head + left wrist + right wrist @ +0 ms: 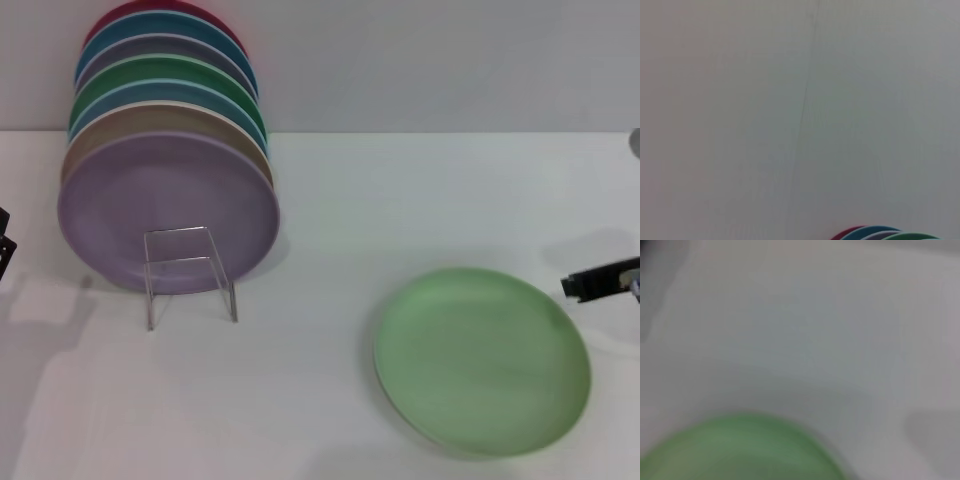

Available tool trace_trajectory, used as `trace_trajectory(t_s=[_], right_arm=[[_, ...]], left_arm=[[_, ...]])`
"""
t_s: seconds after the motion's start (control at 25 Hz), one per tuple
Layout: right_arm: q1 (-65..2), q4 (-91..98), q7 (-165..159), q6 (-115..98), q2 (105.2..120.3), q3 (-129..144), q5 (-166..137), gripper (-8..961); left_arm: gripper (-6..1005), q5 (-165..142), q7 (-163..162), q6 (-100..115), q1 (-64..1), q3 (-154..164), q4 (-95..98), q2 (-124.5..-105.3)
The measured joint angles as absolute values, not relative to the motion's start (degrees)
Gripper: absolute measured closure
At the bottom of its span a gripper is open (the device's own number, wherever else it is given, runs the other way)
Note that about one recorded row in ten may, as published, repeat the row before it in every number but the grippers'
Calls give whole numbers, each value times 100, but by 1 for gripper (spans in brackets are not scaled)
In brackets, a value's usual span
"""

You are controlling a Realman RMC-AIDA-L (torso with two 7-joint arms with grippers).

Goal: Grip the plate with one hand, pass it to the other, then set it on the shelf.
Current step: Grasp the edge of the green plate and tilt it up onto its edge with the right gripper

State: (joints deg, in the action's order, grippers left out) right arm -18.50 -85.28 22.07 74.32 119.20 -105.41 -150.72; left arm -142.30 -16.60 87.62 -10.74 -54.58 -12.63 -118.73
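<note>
Right gripper (600, 280) just beside plate (482, 360)

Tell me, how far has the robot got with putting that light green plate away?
Nothing looks done yet. The light green plate lies flat on the white table, ungripped. In hand: the right gripper sits just beside the plate's far right rim, apparently about to take it. The left gripper waits at the table's left edge. Still left: the grip, the handover, and placing the plate on the wire shelf with the upright plates.
</note>
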Motion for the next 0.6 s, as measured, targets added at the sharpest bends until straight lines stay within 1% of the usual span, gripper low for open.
trace_trajectory(t_s=[0.24,0.6], right_arm=[[-1567,-8944,2175,6941,11924,-10175,-14997,950],[-1906,-8685,1918,7420,11887,-10244,-15101,954]], left_arm=[[158,-14230,-1661,8768,-1080,-5458,-1265,-11873],[158,-14229,-1662,8778,-1054,-5458,-1251,-11865]])
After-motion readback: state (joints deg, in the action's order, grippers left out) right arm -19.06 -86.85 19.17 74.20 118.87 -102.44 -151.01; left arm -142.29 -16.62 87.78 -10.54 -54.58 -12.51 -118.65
